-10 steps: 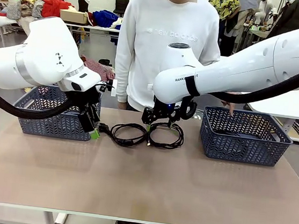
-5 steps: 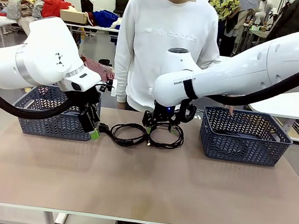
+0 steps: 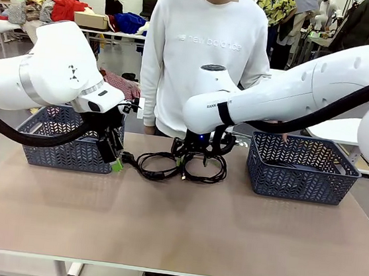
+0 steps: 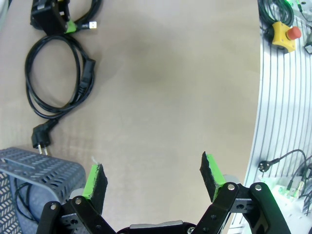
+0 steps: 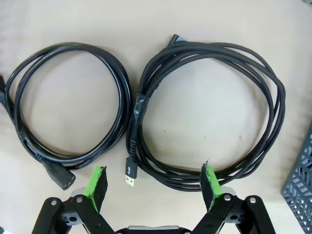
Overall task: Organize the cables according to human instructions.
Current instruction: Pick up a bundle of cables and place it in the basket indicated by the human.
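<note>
My right gripper [image 5: 153, 169] is wide open and empty, hovering over the two coils at mid-frame on the table [image 3: 175, 223]. The power cord [image 5: 68, 107] lies on the left and the USB cable [image 5: 209, 107] on the right, side by side. My left gripper [image 4: 151, 163] is also spread wide with nothing in it, beside the left basket [image 4: 39, 170], which has a thin cord [image 4: 22, 207] inside. The right basket [image 3: 301, 168] sits centre right; I cannot tell its contents.
</note>
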`<control>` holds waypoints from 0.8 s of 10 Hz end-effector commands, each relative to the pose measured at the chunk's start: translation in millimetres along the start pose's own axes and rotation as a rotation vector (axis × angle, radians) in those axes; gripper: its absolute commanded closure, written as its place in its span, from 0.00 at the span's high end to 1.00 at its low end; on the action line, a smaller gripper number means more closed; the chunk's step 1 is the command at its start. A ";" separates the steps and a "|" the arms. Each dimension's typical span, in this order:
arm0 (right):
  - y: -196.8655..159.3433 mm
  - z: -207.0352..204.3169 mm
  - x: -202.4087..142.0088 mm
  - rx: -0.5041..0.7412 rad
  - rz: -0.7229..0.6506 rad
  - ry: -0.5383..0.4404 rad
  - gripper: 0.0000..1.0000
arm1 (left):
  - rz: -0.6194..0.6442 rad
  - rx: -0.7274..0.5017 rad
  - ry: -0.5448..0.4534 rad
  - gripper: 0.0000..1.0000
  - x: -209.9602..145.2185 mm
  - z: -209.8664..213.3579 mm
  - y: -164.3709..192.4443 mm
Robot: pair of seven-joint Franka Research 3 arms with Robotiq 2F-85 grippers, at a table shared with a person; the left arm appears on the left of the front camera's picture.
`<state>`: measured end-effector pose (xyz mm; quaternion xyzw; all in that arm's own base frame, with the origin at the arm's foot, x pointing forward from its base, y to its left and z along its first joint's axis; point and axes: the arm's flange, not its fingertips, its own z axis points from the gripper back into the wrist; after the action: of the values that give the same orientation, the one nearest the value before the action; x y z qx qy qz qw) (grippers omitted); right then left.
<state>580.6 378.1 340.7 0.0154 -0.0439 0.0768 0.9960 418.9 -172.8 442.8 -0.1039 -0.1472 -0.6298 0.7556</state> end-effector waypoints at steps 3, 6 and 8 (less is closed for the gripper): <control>4.2 -5.3 14.4 -0.019 -0.091 0.027 1.00 | 0.010 0.001 -0.001 1.00 -1.4 0.3 -0.6; 4.0 -11.5 24.6 -0.008 -0.129 0.042 1.00 | 0.010 0.001 -0.001 1.00 -1.4 0.3 -0.6; 4.2 -15.9 30.7 -0.016 -0.151 0.045 1.00 | 0.010 0.001 -0.001 1.00 -1.4 0.3 -0.6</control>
<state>605.4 380.0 325.5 0.0135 -0.0237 0.0250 0.9993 418.9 -172.8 442.9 -0.1039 -0.1473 -0.6298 0.7556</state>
